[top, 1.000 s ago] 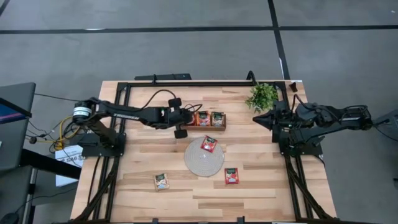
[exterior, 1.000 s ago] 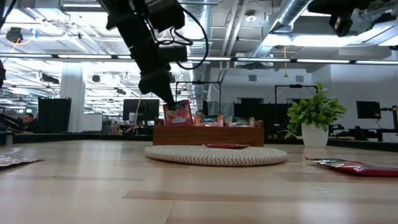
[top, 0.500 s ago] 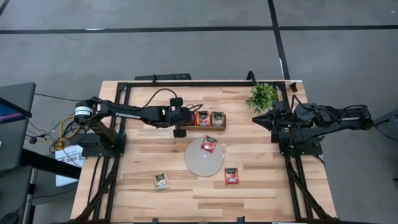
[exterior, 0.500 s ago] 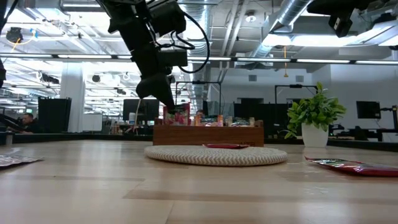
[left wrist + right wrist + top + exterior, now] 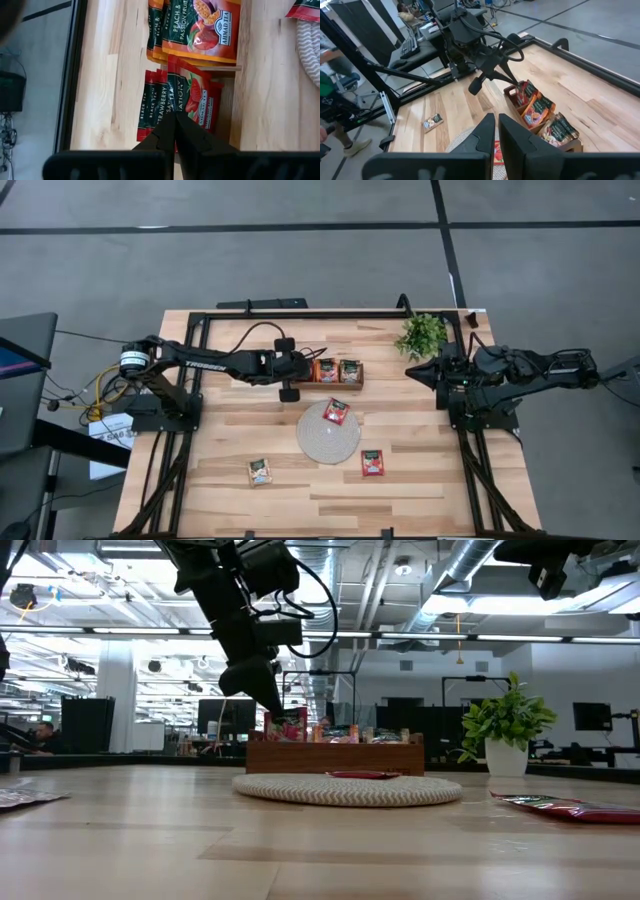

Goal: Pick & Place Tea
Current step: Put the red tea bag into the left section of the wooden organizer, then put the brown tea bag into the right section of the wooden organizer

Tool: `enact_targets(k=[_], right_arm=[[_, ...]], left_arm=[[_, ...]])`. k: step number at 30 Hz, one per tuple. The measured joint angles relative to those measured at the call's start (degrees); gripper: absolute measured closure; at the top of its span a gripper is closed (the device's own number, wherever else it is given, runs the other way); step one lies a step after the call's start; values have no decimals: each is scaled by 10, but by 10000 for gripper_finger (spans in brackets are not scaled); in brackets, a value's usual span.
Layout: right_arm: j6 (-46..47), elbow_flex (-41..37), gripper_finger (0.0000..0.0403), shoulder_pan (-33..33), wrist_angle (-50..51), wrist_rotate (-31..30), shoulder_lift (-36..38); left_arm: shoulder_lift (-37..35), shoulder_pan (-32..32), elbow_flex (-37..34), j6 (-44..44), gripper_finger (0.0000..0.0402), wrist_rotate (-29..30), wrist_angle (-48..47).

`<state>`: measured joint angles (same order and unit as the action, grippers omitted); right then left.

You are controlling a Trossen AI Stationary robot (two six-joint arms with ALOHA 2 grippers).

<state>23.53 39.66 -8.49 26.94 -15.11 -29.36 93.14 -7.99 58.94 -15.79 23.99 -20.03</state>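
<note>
Over the wooden tray (image 5: pixel 325 383), left gripper (image 5: pixel 303 370) lower than before.

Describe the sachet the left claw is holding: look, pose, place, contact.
The sachet is a flat red packet with a dark green band reading "Strawberry" and a fruit picture. The shut left claw pinches its edge. It stands in the end compartment of the wooden tray nearest the left arm, among other strawberry sachets, and is not yet released. In the low view it sticks up above the tray's wall.
</note>
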Motion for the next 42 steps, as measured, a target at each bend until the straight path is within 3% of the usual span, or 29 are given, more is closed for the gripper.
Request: enact_targets(k=[19,32,35,38,40,42], right_arm=[[0,0,386,0,0,0,0],[0,0,386,0,0,0,0],[0,0,386,0,0,0,0],[0,0,386,0,0,0,0],[0,0,386,0,0,0,0],[0,0,386,0,0,0,0]], left_arm=[[0,0,0,12,398,0,0],[0,-18,0,12,297,4,0],[0,-18,0,4,279,40,0],[-1,-10,1,4,271,122,-8],[-6,3,16,15,271,170,-50],[-14,22,45,46,272,173,-119]])
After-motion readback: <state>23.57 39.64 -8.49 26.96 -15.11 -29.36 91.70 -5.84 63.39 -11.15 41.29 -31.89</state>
